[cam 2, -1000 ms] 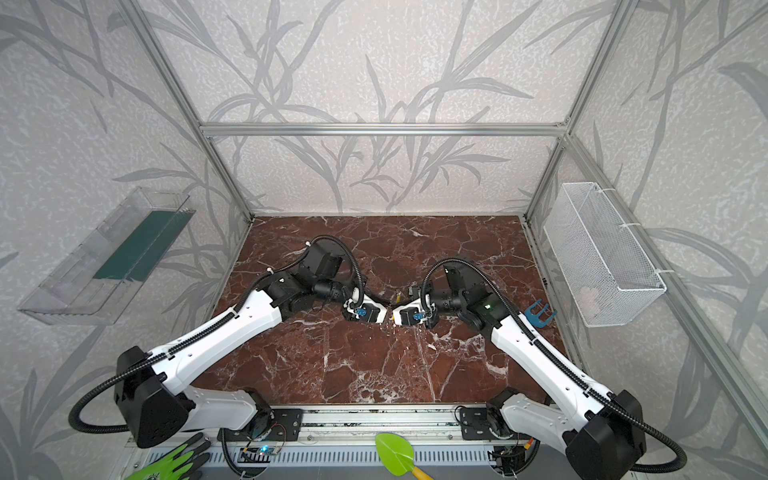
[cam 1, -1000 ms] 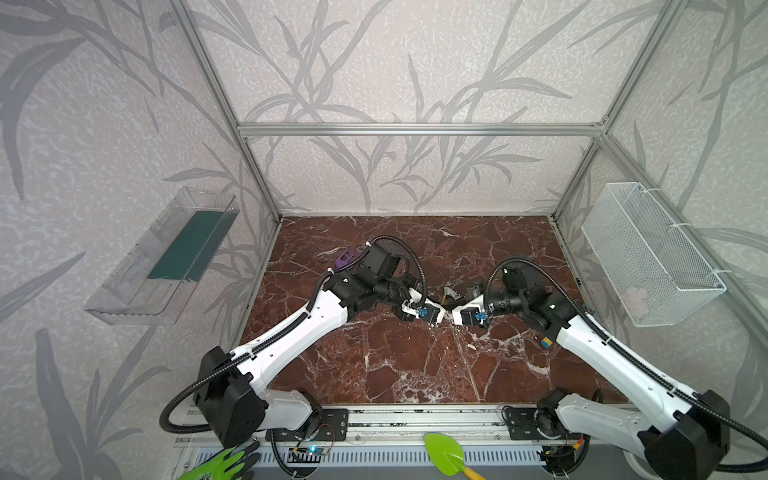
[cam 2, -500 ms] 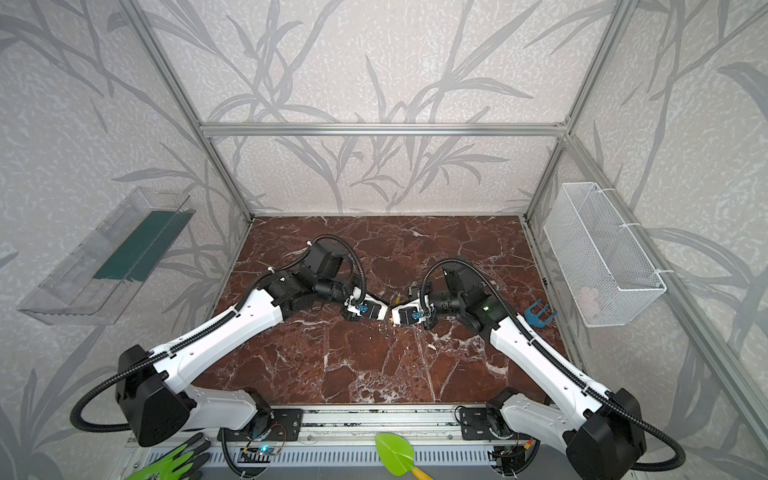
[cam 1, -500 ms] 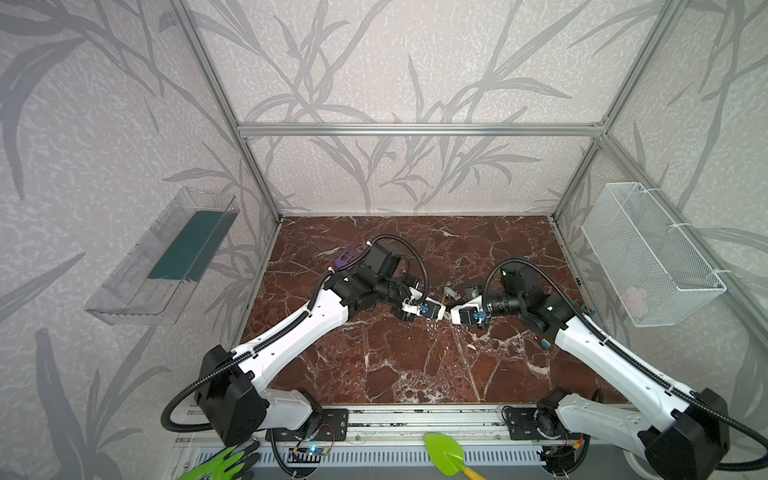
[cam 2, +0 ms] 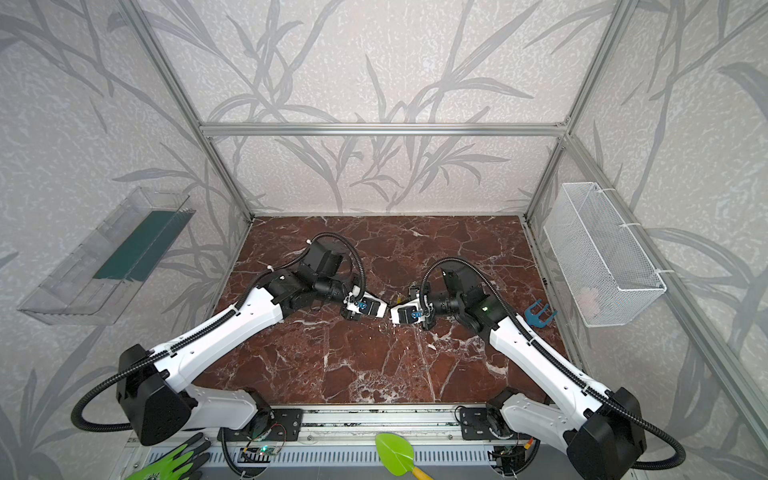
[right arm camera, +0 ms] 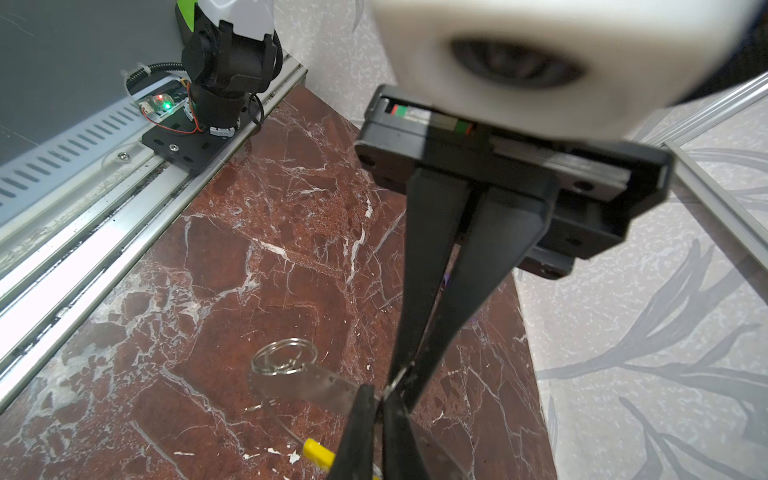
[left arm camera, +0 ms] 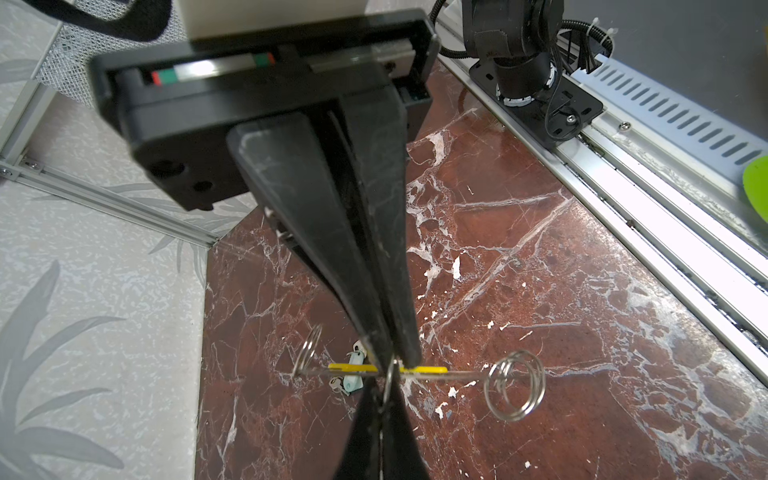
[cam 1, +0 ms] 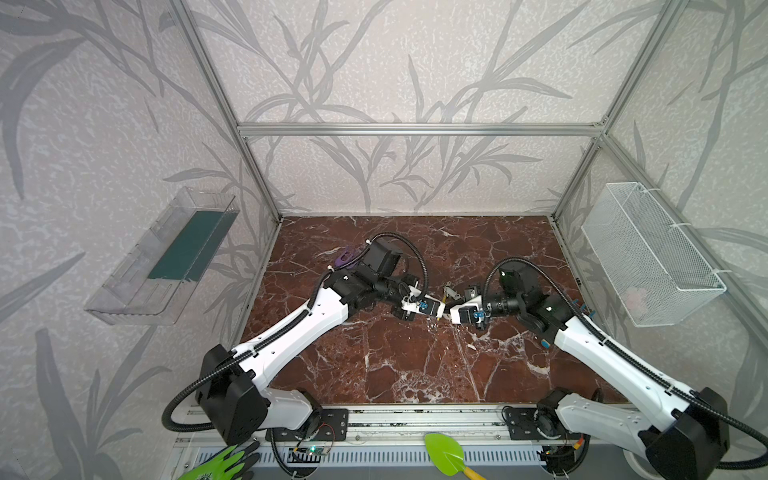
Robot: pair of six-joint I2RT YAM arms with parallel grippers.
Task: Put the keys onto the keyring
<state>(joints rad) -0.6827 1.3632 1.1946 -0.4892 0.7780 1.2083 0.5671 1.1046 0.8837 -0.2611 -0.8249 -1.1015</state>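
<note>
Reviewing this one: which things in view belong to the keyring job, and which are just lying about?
Job:
- keyring, grey hoop with yellow sleeve
- keys, with pale tag
- small wire rings on the hoop

Lying about:
- purple plastic piece
- blue plastic piece
- green trowel
- green glove
- wire basket
- clear wall tray

Glossy marble-look tabletop [right arm camera: 257,266], dull grey metal keyring [right arm camera: 307,384] (yellow plastic sleeve [right arm camera: 318,452])

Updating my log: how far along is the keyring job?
Done: small wire split rings look threaded on the thin grey hoop with a yellow sleeve. In hand: left gripper shut on that hoop, right gripper tip to tip with it. To do: the small silvery keys with a pale tag; unclear whether they are on.
</note>
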